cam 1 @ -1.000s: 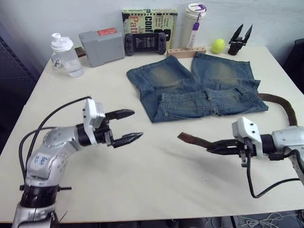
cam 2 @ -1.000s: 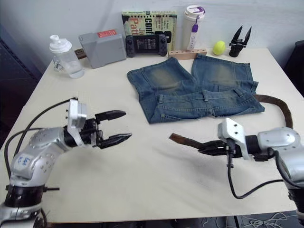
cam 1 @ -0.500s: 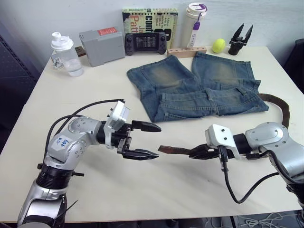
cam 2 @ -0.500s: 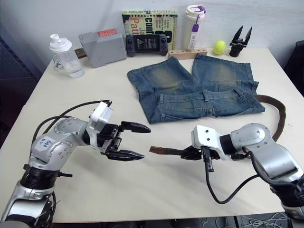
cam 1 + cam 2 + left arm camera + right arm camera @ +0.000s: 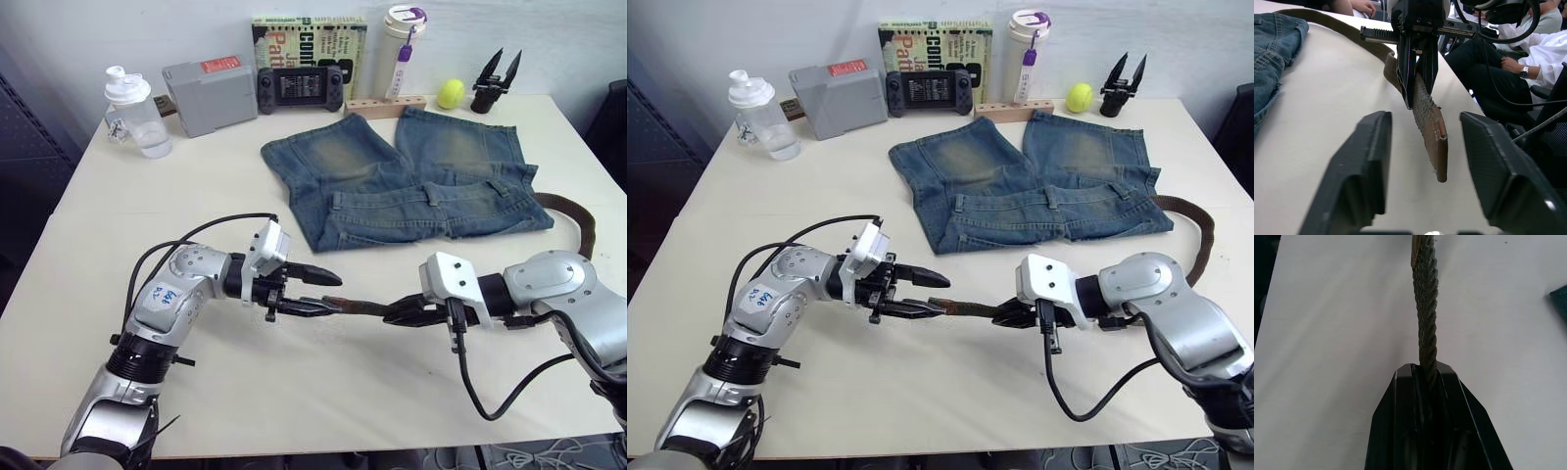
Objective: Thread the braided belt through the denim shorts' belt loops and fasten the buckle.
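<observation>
Right gripper (image 5: 400,311): its two black fingers are pinched tight on the braided belt (image 5: 358,307), a little way back from the belt's end. It holds the strap up off the table (image 5: 147,225).

Left gripper (image 5: 315,294): its fingers are spread wide apart. The belt's brown leather tip (image 5: 1437,147) sticks out between them. The tip sits in the gap and I can't see it touching either finger.

Braided belt: the front part runs straight from the right gripper to the left one, in the air just above the table. The rest curves around behind the right arm and lies near the table's right edge (image 5: 584,223), next to the shorts' waistband. I can't see the buckle.

Denim shorts (image 5: 411,181): they lie flat on the far half of the table, legs pointing away, waistband toward the robot. The belt is not through any belt loops (image 5: 432,196).

Far edge of the table: a clear bottle (image 5: 134,115), a gray box (image 5: 209,95), a black game controller (image 5: 300,88), a book (image 5: 310,46), a white cup with a purple strap (image 5: 403,41), a wooden block (image 5: 384,105), a yellow ball (image 5: 451,94) and a spare black gripper (image 5: 494,82).

Past the table: in the left wrist view, people sit close by (image 5: 1528,54).
</observation>
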Motion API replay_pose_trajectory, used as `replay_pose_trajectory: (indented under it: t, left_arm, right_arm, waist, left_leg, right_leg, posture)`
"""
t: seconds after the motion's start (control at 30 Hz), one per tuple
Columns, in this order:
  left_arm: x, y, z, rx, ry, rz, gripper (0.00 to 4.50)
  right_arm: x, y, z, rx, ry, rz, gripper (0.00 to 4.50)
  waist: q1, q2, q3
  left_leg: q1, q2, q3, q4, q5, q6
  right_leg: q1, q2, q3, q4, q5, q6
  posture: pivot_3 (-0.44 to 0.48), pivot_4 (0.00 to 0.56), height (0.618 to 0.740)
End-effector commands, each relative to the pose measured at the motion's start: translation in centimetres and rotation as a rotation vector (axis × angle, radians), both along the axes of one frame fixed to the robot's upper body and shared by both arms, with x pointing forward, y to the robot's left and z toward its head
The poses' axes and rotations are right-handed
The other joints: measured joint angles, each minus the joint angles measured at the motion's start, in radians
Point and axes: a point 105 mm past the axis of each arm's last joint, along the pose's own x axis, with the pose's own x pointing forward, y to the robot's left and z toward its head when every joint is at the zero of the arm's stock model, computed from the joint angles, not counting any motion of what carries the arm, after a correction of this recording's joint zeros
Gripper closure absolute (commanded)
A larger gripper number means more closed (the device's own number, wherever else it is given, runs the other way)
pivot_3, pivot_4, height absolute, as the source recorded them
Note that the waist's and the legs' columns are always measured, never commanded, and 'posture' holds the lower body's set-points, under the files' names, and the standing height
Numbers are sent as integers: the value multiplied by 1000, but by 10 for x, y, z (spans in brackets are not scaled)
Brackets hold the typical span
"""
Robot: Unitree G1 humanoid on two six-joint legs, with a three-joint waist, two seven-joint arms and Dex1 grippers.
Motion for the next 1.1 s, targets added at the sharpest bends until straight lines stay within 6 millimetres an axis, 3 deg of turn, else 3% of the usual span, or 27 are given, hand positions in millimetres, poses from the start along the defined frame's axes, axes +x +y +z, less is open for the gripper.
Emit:
replay_pose_trajectory:
  t: [0.03,0.1,0.5,0.57,0.63,0.7,0.77,0.83,0.9,0.97,1.03,1.1]
  left_arm:
    - [0,0,3,8,-24,-12,3857]
    - [-1,0,2,16,-26,-13,4461]
    - [7,1,6,-28,1,37,4461]
    - [10,0,11,-70,27,62,4500]
    - [12,0,15,-108,62,77,4500]
    - [11,-1,19,-157,125,80,4500]
    - [7,-2,21,-192,181,70,4500]
    - [4,-4,25,-240,240,65,4500]
    - [3,-6,28,-277,286,69,4500]
    - [-1,-7,29,-296,316,52,4500]
    - [-3,-9,33,-327,346,44,4500]
    - [-5,-10,36,-344,364,41,4500]
  right_arm:
    - [-1,5,15,29,-61,22,4500]
    - [-1,5,16,33,-61,20,4500]
    - [10,7,28,111,-80,-62,4500]
    - [12,4,46,220,-37,-131,3643]
    - [12,-2,63,328,0,-177,3096]
    - [9,-16,78,417,26,-235,2259]
    - [1,-24,92,528,80,-251,1323]
    - [-19,-27,100,649,207,-196,365]
    - [-42,-25,101,744,336,-112,365]
    - [-51,-22,91,815,448,-124,365]
    - [-52,-12,58,840,594,-224,365]
    - [-53,-5,40,852,673,-298,365]
  waist:
    - [0,0,0]
    - [0,0,0]
    - [0,0,0]
    - [0,0,0]
    - [1,0,0]
    - [4,0,0]
    - [4,0,0]
    - [4,0,0]
    - [5,0,0]
    - [6,-1,0]
    - [3,-1,0]
    - [3,-1,0]
  left_leg:
    - [0,0,0,0,0,0]
    - [0,0,0,0,0,0]
    - [0,0,-1,0,0,0]
    - [-1,0,-1,1,0,0]
    - [-1,0,-1,1,0,0]
    - [-3,0,-3,2,0,0]
    - [-4,0,-5,2,0,0]
    - [-4,0,-5,2,0,0]
    - [-4,0,-5,2,0,0]
    - [-4,0,-5,2,0,0]
    - [-3,0,-5,2,0,0]
    - [-2,0,-4,2,0,0]
  right_leg:
    - [0,0,0,0,0,0]
    - [0,0,0,0,0,0]
    - [0,0,0,0,0,0]
    - [0,0,-1,0,0,0]
    - [0,0,-1,1,0,0]
    - [0,0,-2,0,0,0]
    - [-1,-1,-3,0,0,0]
    - [-1,-1,-2,0,0,0]
    - [0,-1,-2,1,0,0]
    - [0,-1,-2,1,0,0]
    - [0,-1,-2,1,0,0]
    - [1,-1,-1,2,0,0]
  posture:
    - [0,150,726]
    - [0,150,726]
    - [0,150,726]
    - [0,150,726]
    - [0,150,726]
    - [0,150,726]
    - [0,150,726]
    - [0,150,726]
    - [0,150,726]
    - [0,150,726]
    - [0,150,726]
    - [0,150,726]
